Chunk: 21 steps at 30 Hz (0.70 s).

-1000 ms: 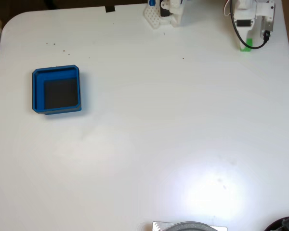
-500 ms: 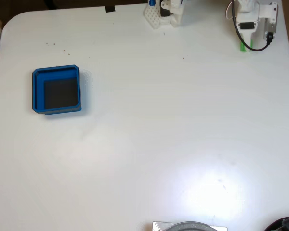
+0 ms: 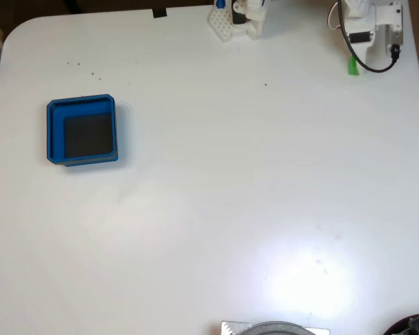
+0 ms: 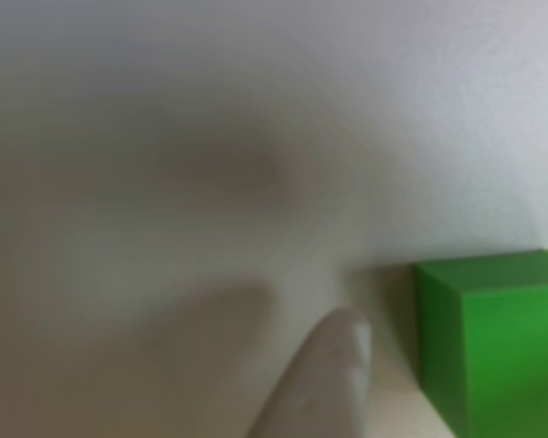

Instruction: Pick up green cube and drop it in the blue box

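Observation:
The green cube point(image 3: 352, 65) lies at the table's far right corner in the fixed view, showing as a thin green sliver beside the white arm. My gripper point(image 3: 357, 54) hangs right over it, its jaws hidden beneath the arm's body. In the other view the cube point(image 4: 498, 342) fills the lower right, close up. One blurred white fingertip point(image 4: 333, 379) stands just left of it with a narrow gap between them; the second finger is out of frame. The blue box point(image 3: 82, 130), with its dark floor, sits far off at the left and holds nothing.
A small white fixture point(image 3: 237, 19) stands at the table's top edge, left of the arm. A black cable point(image 3: 369, 68) loops from the arm. A grey round object point(image 3: 276, 328) pokes in at the bottom edge. Wide white tabletop point(image 3: 230, 181) separates cube and box.
The arm has shifted slightly to the right in the fixed view and covers more of the green cube, leaving a thinner sliver visible. The blue box has not moved.

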Motion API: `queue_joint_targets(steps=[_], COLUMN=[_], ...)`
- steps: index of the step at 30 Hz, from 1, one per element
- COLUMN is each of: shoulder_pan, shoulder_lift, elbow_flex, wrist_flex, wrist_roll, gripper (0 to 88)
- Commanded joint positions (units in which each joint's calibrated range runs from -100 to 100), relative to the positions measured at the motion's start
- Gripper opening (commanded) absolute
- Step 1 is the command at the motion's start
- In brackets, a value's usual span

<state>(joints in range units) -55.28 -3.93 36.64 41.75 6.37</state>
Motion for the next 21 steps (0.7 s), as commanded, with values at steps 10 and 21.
queue_joint_targets(steps=[10,21], shoulder_pan=[-0.06,0.16], shoulder_lift=[1.59,2.92], elbow_flex=[-3.07,-3.07], wrist_flex=[-1.1,-1.1], wrist_roll=[-0.1,-0.05], gripper=[33.8,33.6])
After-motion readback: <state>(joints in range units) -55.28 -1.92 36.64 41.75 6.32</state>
